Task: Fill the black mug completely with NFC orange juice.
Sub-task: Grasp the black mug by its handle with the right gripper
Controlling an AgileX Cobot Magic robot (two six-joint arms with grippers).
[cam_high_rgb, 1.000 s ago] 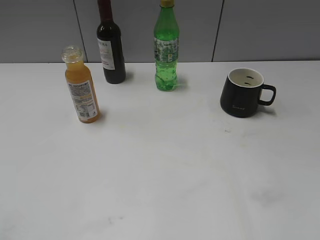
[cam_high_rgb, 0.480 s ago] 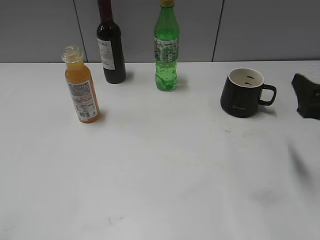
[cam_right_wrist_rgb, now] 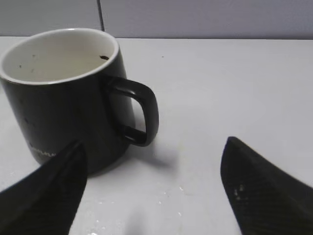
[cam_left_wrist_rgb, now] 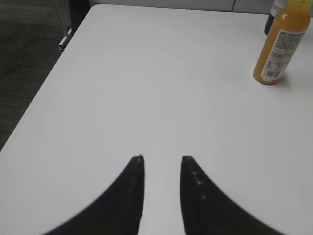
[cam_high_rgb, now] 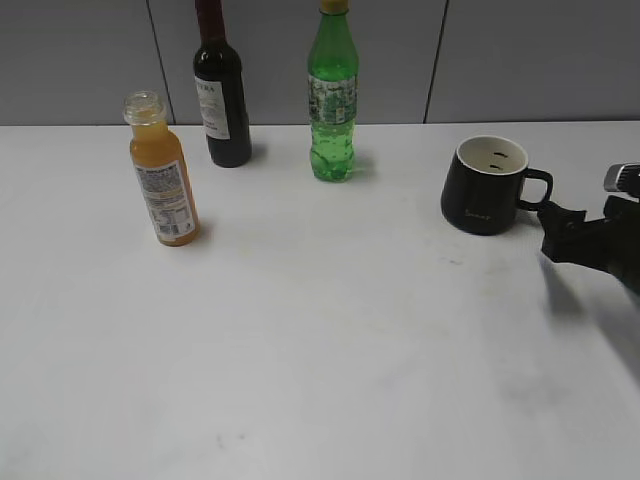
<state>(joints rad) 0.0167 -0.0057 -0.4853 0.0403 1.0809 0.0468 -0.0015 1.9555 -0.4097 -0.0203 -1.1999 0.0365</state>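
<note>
Black mug (cam_right_wrist_rgb: 63,103) upright; right gripper (cam_right_wrist_rgb: 151,191) spread beside handle (cam_right_wrist_rgb: 142,115).

Layout around the black mug (cam_high_rgb: 486,186)

Right gripper (cam_high_rgb: 556,228) sits just right of its handle; green bottle (cam_high_rgb: 332,97), wine bottle (cam_high_rgb: 221,87) and NFC orange juice (cam_high_rgb: 162,172) stand well left.
</note>
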